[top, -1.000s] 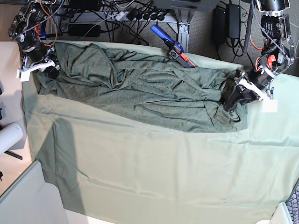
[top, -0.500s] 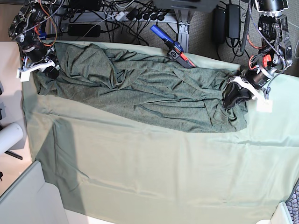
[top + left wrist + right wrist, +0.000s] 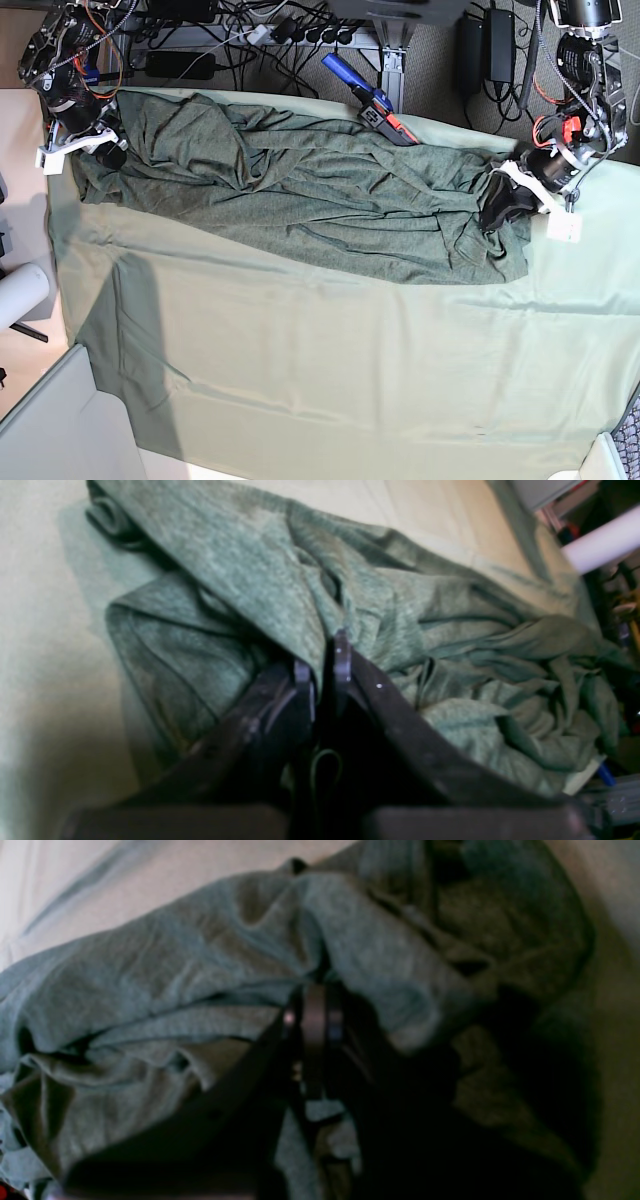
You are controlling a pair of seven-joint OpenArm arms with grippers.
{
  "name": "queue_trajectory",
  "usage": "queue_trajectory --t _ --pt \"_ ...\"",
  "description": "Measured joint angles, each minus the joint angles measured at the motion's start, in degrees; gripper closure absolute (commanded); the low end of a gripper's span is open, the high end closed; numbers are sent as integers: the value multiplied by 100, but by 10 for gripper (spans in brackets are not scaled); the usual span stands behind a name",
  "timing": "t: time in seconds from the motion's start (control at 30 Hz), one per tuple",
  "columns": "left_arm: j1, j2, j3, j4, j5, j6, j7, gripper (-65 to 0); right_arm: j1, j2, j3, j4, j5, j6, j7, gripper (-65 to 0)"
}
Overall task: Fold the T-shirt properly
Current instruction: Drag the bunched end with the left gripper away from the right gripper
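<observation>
Dark heathered grey-green knit, the T-shirt point(image 3: 300, 195) lay crumpled in a long band across the far half of the table, on the pale mint-green table sheet point(image 3: 350, 370). It ran from the sheet's far corner on the base view's left to a bunched end near the sheet's edge on that view's right. We noted many creases and overlapping folds along its length; we could not make out any sleeve or hem clearly from above.

The left gripper point(image 3: 322, 665) was clenched on the T-shirt's end at the base view's right. In the left wrist view its two dark fingers point(image 3: 302, 680) stood nearly together with a fold of knit pinched between the tips, and the fabric rose toward them in a ridge. From above, this gripper point(image 3: 500, 205) sat at the garment's edge, the cloth gathered dark around it.

The right gripper point(image 3: 314, 1012) was likewise closed on the T-shirt at the opposite end. The right wrist view was dim and blurred, but the fingers met with cloth draped over and around them. In the base view it point(image 3: 105, 150) sat at the far corner on that view's left, touching the garment.

Beyond the table's far edge we saw a tangle of cables point(image 3: 260, 30) and a blue-and-red tool point(image 3: 368, 98) just beside the sheet.
</observation>
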Motion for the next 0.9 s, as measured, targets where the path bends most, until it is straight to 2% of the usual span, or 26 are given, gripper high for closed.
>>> queue_trajectory --t 0.2,0.53,0.9 --pt "-234 -66 0 -24 90 -2 205 0 0 2 0 0 48 2 24 0" --pt "-251 -111 0 -28 186 -2 210 0 0 13 203 0 398 2 -85 0" --pt "-254 -398 7 -28 179 -20 227 0 0 28 461 326 664 2 -114 0"
